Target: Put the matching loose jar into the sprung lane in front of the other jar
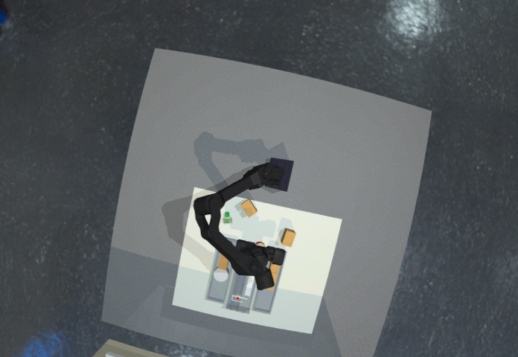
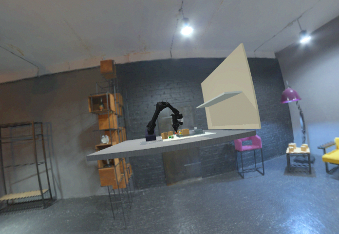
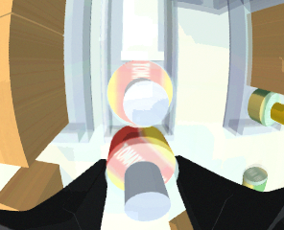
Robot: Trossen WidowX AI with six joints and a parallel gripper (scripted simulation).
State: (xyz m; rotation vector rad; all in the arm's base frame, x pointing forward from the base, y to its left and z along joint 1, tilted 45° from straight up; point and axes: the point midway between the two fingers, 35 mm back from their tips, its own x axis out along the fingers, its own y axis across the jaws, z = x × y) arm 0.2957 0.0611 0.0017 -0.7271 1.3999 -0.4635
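Observation:
My gripper (image 3: 141, 164) (image 2: 176, 131) is shut on a red-and-yellow jar with a grey lid, its label partly reading "TOM". The held jar (image 3: 128, 152) is upright, just in front of the sprung lane's front end; its height above the stop cannot be judged. A matching jar (image 3: 139, 72) with a pale lid (image 3: 147, 103) stands inside the lane, against the white pusher plate (image 3: 142, 56). The two jars overlap in the wrist view, so whether they touch is unclear. The low front stop (image 3: 114, 132) is mostly hidden behind them. In the top view the arm covers most of this.
Tall brown boxes (image 3: 38, 72) (image 1: 275, 275) stand in one side lane. The other side lane holds a brown box (image 3: 273, 48) (image 1: 222, 262) and a yellow-lidded jar (image 3: 260, 106). A green jar (image 3: 255, 176) (image 1: 226, 219) lies on its side and loose brown boxes (image 1: 248, 207) (image 1: 288, 237) stand in front.

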